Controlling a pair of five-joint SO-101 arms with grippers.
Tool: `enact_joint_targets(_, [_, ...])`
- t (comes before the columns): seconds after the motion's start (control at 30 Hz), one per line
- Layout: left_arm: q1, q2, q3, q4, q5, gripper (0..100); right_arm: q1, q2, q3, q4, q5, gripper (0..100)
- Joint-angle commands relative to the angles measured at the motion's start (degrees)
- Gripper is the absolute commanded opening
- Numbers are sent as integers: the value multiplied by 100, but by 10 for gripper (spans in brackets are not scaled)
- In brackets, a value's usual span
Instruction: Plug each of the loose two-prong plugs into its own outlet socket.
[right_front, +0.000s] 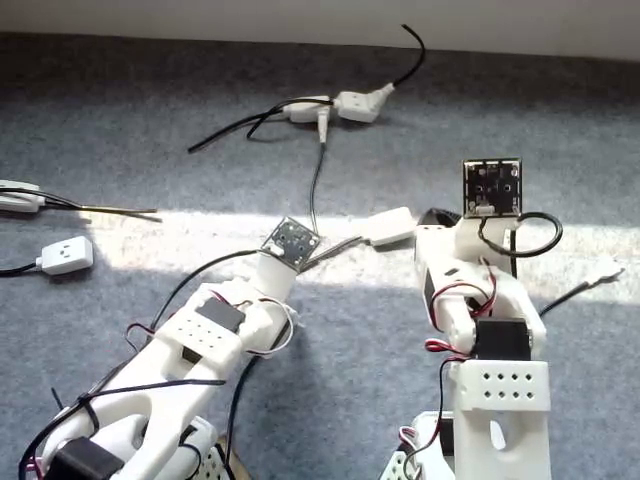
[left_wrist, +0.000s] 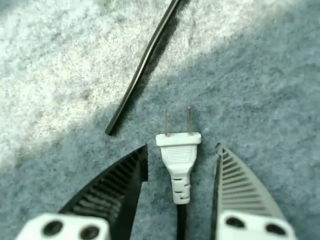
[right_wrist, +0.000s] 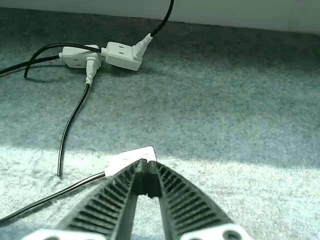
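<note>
Plug (left_wrist: 178, 150) – white, two-prong, on a black cord – lies flat on the grey carpet (left_wrist: 260, 75). Its prongs (left_wrist: 189, 120) point away from the left arm's wrist. It sits between the fingers of the left gripper (left_wrist: 181, 147), whose jaws stand wide apart. One dark finger (left_wrist: 120, 180) and one pale finger (left_wrist: 237, 180) flank the plug body, and neither touches it. A loose black cable end (left_wrist: 140, 70) lies on the carpet just beside the plug, clear of it.

Right gripper (right_wrist: 146, 164): jaws pressed together. The tips are in the air, clear of a white socket block (right_wrist: 131, 158), (right_front: 392, 226), whose cord runs off along the carpet. The tips pinch no part of that block.

Far side of the carpet, well apart from both arms: a pair of white socket units (right_wrist: 121, 55), (right_front: 358, 104) lie touching each other. One carries a seated plug (right_wrist: 90, 67) whose black cord trails back toward the arms.

Left side in the high view: a single white socket (right_front: 66, 254) on a black cord rests on the carpet, well apart from the left arm. A further white fitting (right_front: 18, 197) with dark leads lies near the frame edge, too small to identify.
</note>
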Motion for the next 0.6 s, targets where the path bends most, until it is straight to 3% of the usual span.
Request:
enact_joint_targets(0.0, [57, 13, -4, -105, 308, 171, -163, -22, -31, -119, 62, 8])
enact_joint_targets(0.23, [66, 13, 4, -88, 545, 27, -154, -22, -31, -119, 62, 8])
enact_joint_targets(0.43, [66, 22, 4, -79, 492, 28, -154, -22, -31, -48, 62, 8])
enact_joint_targets(0.57, [31, 22, 4, -79, -53, 91, -154, -22, -31, -40, 62, 8])
